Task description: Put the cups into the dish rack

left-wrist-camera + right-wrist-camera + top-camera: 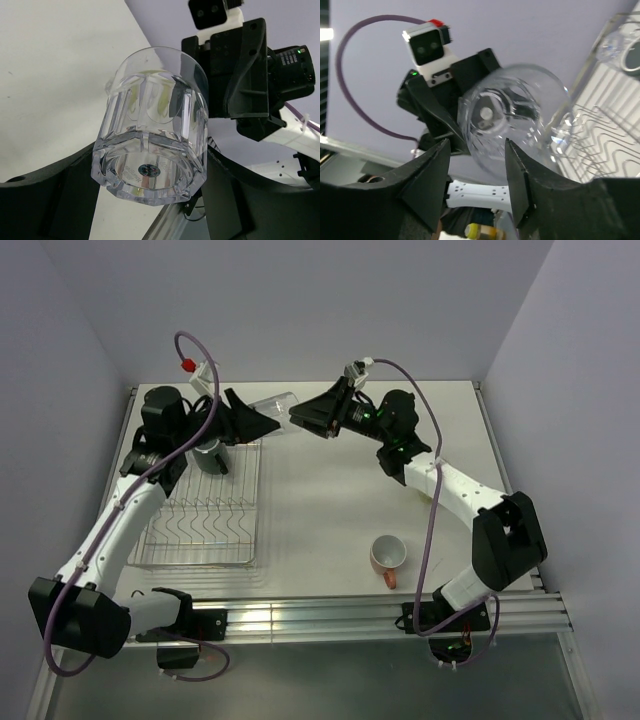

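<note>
Holding tumbler (155, 125) by base in clenched left gripper (262, 420), midair, with right gripper (475, 147) spread open just past rim. Back right away straight, then lower mouth-down onto rack (200, 530) beneath left gripper.

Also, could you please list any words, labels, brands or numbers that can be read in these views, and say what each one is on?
Sticker on the base of the clear glass tumbler: it carries some print, but it is too small and blurred to read.
Nothing else: no other words, numbers, brands or signs can be read in any of the three views.
</note>
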